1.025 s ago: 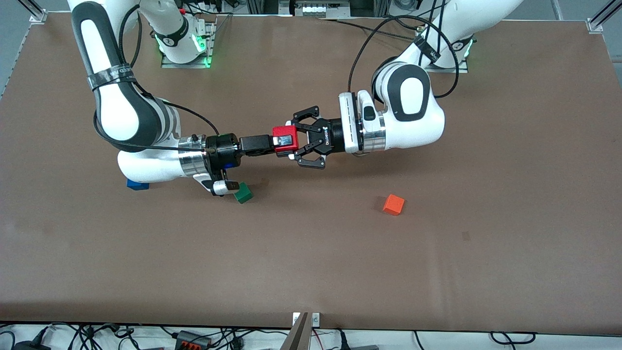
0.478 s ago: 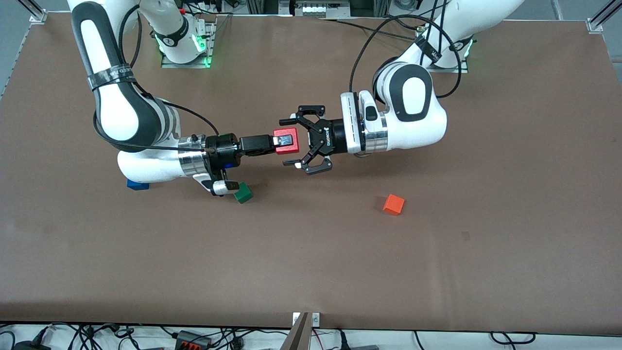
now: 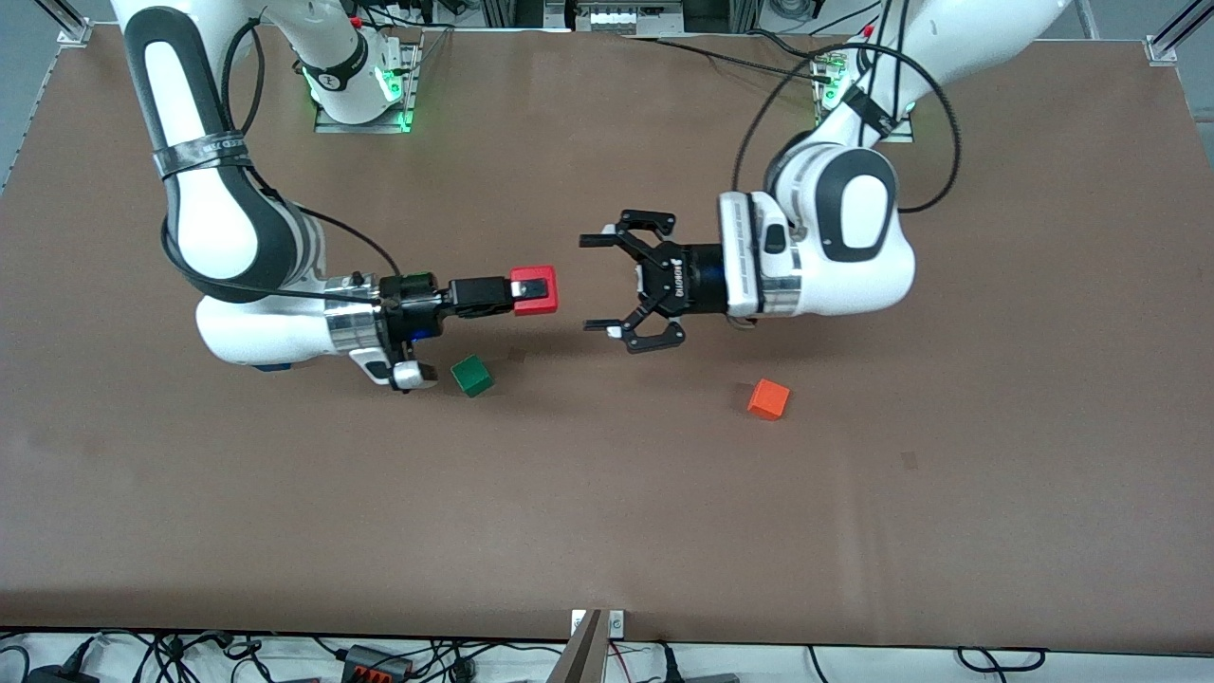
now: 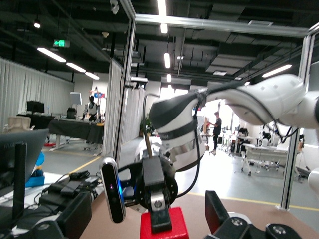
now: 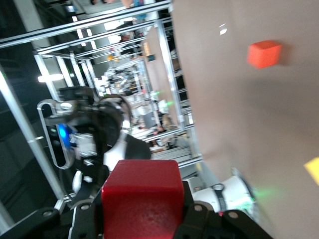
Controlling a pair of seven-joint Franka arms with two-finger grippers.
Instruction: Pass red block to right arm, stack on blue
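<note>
The red block (image 3: pixel 535 289) is up in the air above the middle of the table (image 3: pixel 607 512), clamped between the fingers of the right gripper (image 3: pixel 527 288), which points sideways toward the left arm. In the right wrist view the red block (image 5: pixel 142 201) fills the space between the two black fingers (image 5: pixel 197 219).

The left gripper (image 3: pixel 600 283) hangs in the air level with the block and apart from it, a clear gap between them — its fingers are spread wide and hold nothing. In the left wrist view the red block (image 4: pixel 163 226) shows in the right gripper's grasp straight ahead.

On the table, a green block (image 3: pixel 471 376) lies under the right arm's wrist, nearer the front camera. Only a sliver of the blue block (image 3: pixel 273 366) shows under the right arm's forearm. An orange block (image 3: pixel 768 399) lies toward the left arm's end, well apart from the green one.
</note>
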